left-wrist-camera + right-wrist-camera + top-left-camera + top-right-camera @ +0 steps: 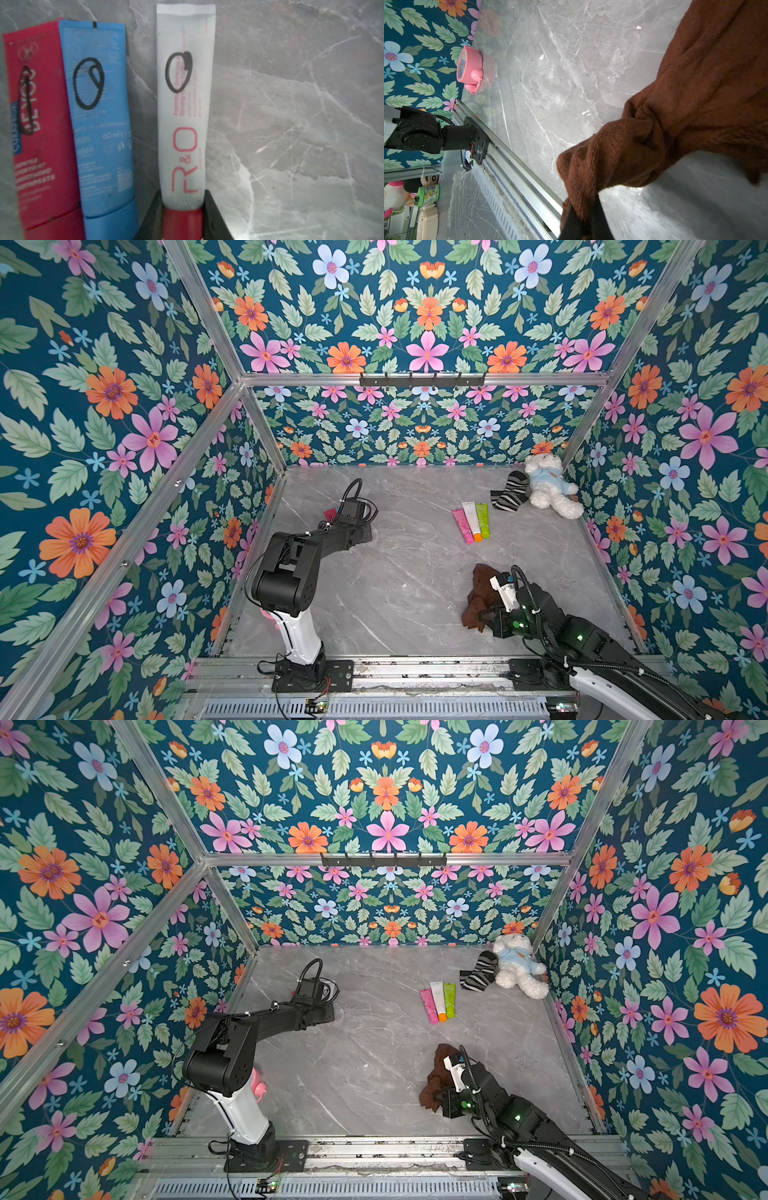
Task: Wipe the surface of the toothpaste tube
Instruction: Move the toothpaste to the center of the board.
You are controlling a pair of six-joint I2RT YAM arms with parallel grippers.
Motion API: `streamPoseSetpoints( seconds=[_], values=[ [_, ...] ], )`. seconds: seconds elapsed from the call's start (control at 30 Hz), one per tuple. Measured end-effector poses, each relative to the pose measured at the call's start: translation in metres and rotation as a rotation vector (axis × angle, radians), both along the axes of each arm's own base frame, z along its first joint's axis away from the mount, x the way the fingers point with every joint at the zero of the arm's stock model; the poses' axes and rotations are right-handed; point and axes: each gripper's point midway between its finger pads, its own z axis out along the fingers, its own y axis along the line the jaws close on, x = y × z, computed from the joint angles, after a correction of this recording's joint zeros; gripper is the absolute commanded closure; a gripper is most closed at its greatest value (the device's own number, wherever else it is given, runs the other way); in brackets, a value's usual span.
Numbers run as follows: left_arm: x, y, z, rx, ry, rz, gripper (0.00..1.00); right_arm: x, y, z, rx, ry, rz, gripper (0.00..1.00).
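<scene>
left gripper [182,194] pinches the white toothpaste tube [185,93] at its red cap [182,224], flat on the grey surface [291,124]; right gripper [583,206] pinches the brown cloth [695,93].

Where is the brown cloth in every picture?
Top view: the brown cloth lies front right on the grey marble table.
Top view: same spot.
Left wrist: not in it.
Right wrist: it fills much of the picture.
Shared landmark: the grey marble table, seen in all four.
</scene>
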Motion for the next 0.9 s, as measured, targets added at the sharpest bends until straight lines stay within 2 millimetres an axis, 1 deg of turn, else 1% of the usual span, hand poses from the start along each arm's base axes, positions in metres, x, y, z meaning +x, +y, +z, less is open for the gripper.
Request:
streamPoseSetpoints(
  seconds=[0.07, 0.1, 0.17, 0.27, 0.33, 0.37, 0.4, 0.5, 0.6, 0.67, 0.77, 0.83, 0.9],
  values=[
    [-0.004, -0.004, 0.002, -0.008, 0.006, -0.016, 0.89, 0.000, 0.000, -0.001, -0.003, 0.003, 0.000, 1.00],
    [-0.009, -0.007, 0.003, -0.006, 0.014, -0.027, 0.90, 0.000, 0.000, -0.001, -0.004, 0.004, 0.000, 1.00],
    [-0.020, -0.020, 0.012, -0.007, 0.013, -0.066, 0.92, 0.000, 0.000, -0.001, -0.004, 0.003, -0.001, 1.00],
    [-0.039, -0.062, 0.037, -0.022, -0.036, -0.176, 0.93, 0.003, -0.002, -0.001, -0.017, -0.002, -0.020, 1.00],
    [-0.060, -0.095, 0.051, -0.035, -0.064, -0.271, 0.94, 0.007, -0.004, -0.002, -0.035, -0.003, -0.037, 1.00],
    [-0.071, -0.105, 0.054, -0.038, -0.066, -0.306, 0.94, 0.008, -0.005, -0.002, -0.041, -0.003, -0.043, 1.00],
    [-0.086, -0.116, 0.056, -0.040, -0.065, -0.350, 0.94, 0.010, -0.005, -0.001, -0.049, -0.007, -0.051, 1.00],
    [-0.130, -0.137, 0.059, -0.042, -0.067, -0.460, 0.95, 0.018, -0.008, 0.003, -0.066, -0.032, -0.082, 1.00],
    [-0.176, -0.151, 0.048, -0.037, -0.053, -0.575, 0.97, 0.026, -0.011, 0.005, -0.074, -0.050, -0.113, 1.00],
    [-0.205, -0.153, 0.033, -0.021, -0.023, -0.644, 0.97, 0.033, -0.009, 0.006, -0.085, -0.050, -0.124, 1.00],
    [-0.227, -0.147, 0.012, 0.014, 0.012, -0.687, 0.98, 0.045, -0.001, 0.008, -0.117, -0.034, -0.120, 1.00],
    [-0.235, -0.145, 0.002, 0.031, 0.025, -0.711, 0.99, 0.054, 0.010, 0.010, -0.130, -0.023, -0.099, 1.00],
    [-0.239, -0.149, -0.003, 0.043, 0.027, -0.739, 0.99, 0.064, 0.021, 0.013, -0.139, -0.030, -0.079, 1.00]
  ],
)
